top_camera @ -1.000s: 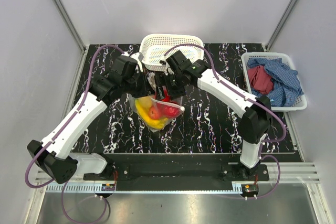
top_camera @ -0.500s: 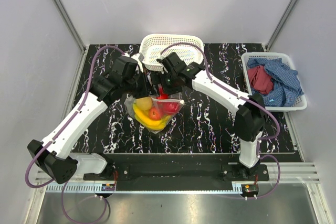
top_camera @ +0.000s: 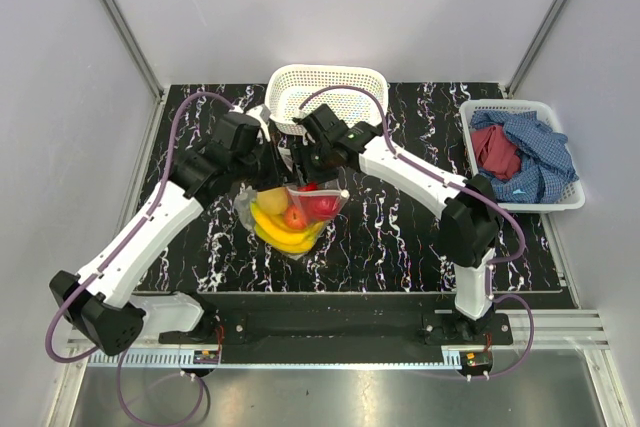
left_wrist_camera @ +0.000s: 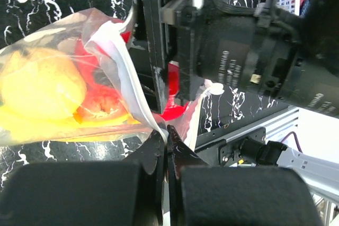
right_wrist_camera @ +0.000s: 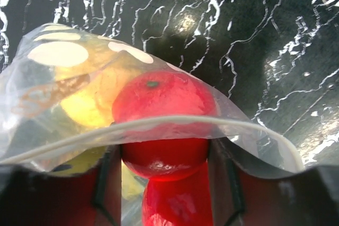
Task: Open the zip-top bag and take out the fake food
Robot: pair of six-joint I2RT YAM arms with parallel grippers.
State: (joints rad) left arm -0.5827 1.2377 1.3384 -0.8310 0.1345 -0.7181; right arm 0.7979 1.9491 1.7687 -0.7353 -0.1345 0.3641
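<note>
Top external: clear dotted zip-top bag (top_camera: 296, 215) bulges with yellow and red fake food (top_camera: 275, 229), left gripper (left_wrist_camera: 166, 132) pinching its rim, right gripper (right_wrist_camera: 164, 175) straddling red fruit (right_wrist_camera: 159, 101), grip unclear.

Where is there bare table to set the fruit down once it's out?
Bare table lies between the zip-top bag, the right arm and the near edge; another strip between the white mesh basket and the cloth basket. Crowded at the bag's mouth, where the left arm meets the right.
</note>
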